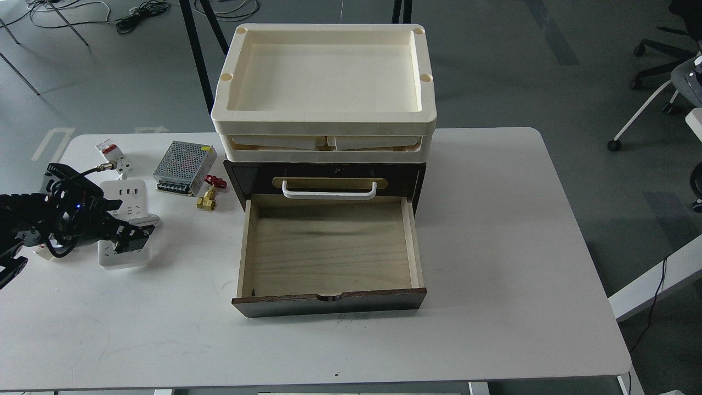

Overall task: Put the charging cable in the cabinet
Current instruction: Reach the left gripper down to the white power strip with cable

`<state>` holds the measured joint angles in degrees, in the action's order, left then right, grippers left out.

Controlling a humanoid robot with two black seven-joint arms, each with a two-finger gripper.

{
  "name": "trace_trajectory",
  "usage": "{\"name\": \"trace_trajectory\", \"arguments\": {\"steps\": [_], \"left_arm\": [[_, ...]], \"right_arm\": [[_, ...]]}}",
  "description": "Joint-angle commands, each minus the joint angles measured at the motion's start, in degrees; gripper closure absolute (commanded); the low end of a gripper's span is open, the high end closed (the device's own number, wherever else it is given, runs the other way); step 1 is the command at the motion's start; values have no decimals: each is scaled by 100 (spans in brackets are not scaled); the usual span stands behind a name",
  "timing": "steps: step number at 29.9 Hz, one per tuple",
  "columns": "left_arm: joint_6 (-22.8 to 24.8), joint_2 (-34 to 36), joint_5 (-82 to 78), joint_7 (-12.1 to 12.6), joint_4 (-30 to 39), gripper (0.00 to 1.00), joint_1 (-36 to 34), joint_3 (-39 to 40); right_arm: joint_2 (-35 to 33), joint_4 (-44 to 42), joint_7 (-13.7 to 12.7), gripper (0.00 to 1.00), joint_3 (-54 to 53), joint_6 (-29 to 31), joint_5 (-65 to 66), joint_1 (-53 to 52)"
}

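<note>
1. Task item: charging cable (127,219), a white cord, lies across the power strip on the table (493,230) at far left, well apart from the cabinet (326,181). Not yet lifted, by my read.
2. Left gripper (131,240) sits over the strip's near half. It reads dark and foreshortened; fingers can't be told apart, so jaw state cannot be told, nor whether there's contact w/ the strip. Right arm not in view.
3. Cabinet drawer (329,249) is pulled out, interior bare. Cream trays (324,118) are stacked above, overhanging the drawer's back part.
4. Risk: grip on the cable may slip, esp. if jaws close off-centre. Result: cable drops mid-carry.
5. Risk: white cord (149,219) shows only at the strip's right edge; rest hidden by the arm. If loose, it could trail and snag the brass valve (208,196) or metal power-supply box (184,160), both between strip and cabinet.
6. Risk: small breaker (112,155) and a white part at far left edge lie near the arm; a sweep could knock them.
7. Risk: low carry would clip the drawer's left wall; a high one near the back meets the handle (329,190) or tray overhang. Cable looks to fit the drawer, but a draped cord would block closing.
</note>
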<state>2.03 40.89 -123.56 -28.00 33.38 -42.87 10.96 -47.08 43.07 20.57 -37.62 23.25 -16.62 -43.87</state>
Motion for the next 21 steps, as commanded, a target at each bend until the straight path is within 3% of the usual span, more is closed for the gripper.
{"name": "trace_trajectory", "arguments": {"steps": [1,21], "left_arm": [[-229,-2,25,0,-33,14,-11,-252],[-836,-81,16,0,-455,44,-11,-498]], "right_arm": [[-3,0,0,0,9,-4,0,-7],[-3,0,0,0,9,-4,0,46]]}}
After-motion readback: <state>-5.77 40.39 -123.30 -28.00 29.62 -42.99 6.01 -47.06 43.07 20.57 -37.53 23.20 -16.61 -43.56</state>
